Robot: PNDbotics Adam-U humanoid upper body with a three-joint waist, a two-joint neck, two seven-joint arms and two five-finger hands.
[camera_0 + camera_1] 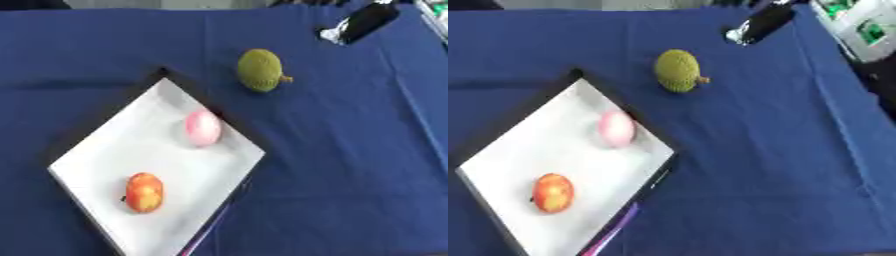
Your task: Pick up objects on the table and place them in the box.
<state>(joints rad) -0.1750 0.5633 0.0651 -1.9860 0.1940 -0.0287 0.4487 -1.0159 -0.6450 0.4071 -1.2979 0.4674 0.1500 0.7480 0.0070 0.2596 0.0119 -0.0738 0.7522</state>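
A green bumpy fruit (260, 70) with a short stem lies on the blue cloth, to the right of the far corner of the white box (114, 150). Inside the box lie a pink egg-shaped fruit (202, 128) near its right side and a red-and-yellow apple-like fruit (144, 192) near its front. My right hand (363, 22), black with a silver end, comes in from the upper right corner. It hangs over the cloth, beyond and to the right of the green fruit, apart from it. My left hand shows in neither view.
The blue cloth (350, 165) covers the whole table. The box has a dark rim and sits askew at the left. My white-and-green right arm is over the cloth at the top right.
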